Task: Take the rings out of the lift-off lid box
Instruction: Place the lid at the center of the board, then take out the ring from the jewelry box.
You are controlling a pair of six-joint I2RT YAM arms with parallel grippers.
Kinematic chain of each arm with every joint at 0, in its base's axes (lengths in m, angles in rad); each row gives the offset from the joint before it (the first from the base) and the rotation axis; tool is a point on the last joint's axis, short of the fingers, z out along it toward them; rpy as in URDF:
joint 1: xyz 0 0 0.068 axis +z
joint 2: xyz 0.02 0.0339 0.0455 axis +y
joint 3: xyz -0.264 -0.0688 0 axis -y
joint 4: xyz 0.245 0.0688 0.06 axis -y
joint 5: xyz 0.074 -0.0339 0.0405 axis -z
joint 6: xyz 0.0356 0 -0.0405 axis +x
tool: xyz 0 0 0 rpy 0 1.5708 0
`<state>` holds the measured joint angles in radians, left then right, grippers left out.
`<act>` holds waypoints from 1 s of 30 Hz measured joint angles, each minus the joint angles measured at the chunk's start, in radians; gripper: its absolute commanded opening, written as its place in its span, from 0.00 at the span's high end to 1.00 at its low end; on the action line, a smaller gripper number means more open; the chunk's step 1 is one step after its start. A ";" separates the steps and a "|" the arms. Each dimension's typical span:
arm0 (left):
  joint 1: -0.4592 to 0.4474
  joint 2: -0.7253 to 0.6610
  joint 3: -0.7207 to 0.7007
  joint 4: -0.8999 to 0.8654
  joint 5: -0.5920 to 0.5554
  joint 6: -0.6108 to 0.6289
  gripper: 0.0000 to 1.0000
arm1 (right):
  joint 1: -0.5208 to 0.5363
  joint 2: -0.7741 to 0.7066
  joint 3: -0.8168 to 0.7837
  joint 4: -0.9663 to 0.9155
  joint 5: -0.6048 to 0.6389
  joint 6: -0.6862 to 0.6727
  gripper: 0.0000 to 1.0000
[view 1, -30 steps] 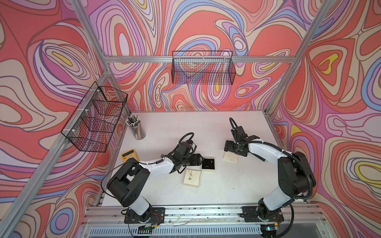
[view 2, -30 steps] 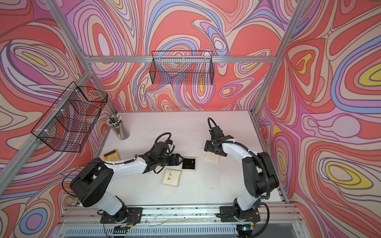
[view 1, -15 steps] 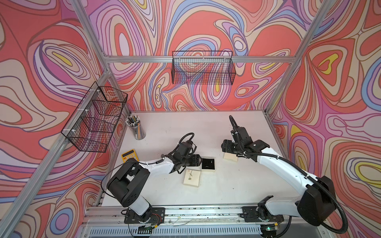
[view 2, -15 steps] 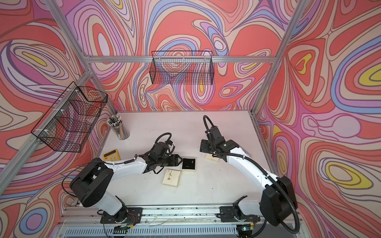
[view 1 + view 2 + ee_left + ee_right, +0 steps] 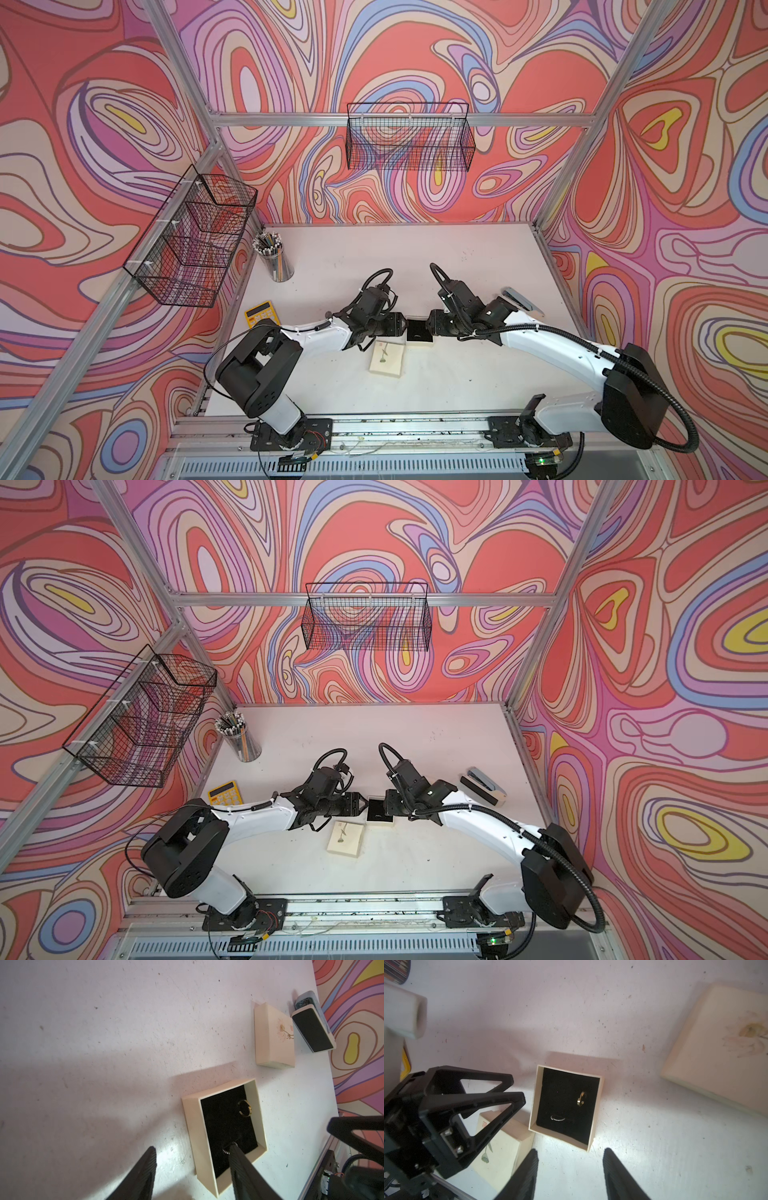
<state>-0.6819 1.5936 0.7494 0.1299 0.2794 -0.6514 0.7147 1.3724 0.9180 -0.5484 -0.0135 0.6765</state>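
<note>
The lidless cream box (image 5: 419, 341) (image 5: 192, 1122) (image 5: 598, 1105) with a black lining sits mid-table between both grippers. Two rings lie in it. One is a plain shiny band (image 5: 245, 1110) (image 5: 581, 1098). The other is a thin beaded band (image 5: 558, 1119) (image 5: 226, 1150), half hidden by a fingertip in the left wrist view. My left gripper (image 5: 405, 324) (image 5: 193, 1148) is open, one finger over the lining by the beaded ring and the other outside the box wall. My right gripper (image 5: 430, 328) (image 5: 571, 1150) is open and empty, just short of the opposite wall.
A cream lid with a plant drawing (image 5: 387, 359) (image 5: 500, 1153) lies beside the box. A second cream box (image 5: 274, 1036) (image 5: 716, 1043) and a stapler (image 5: 517, 299) (image 5: 311, 1028) sit to the right. A yellow calculator (image 5: 262, 318) and a pencil cup (image 5: 274, 257) stand at the left.
My right arm swung from the cream box on the right over to the open box, and its jaws narrowed. The left jaws narrowed a little, staying at the box.
</note>
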 measured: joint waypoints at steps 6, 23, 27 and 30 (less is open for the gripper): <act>-0.012 0.016 0.019 0.000 0.000 -0.001 0.45 | 0.005 0.044 0.002 0.029 -0.001 0.029 0.60; -0.025 0.070 0.061 -0.001 0.006 0.000 0.52 | 0.013 0.169 0.034 0.048 0.003 0.047 0.66; -0.026 0.082 0.066 -0.002 0.009 0.000 0.55 | 0.013 0.195 0.046 0.053 0.011 0.047 0.67; -0.026 0.092 0.069 -0.004 0.011 0.000 0.56 | 0.013 0.204 0.047 0.066 0.018 0.044 0.69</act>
<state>-0.7074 1.6855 0.8185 0.1257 0.2909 -0.6510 0.7280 1.5768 0.9649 -0.4824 0.0044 0.7208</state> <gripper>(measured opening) 0.448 0.321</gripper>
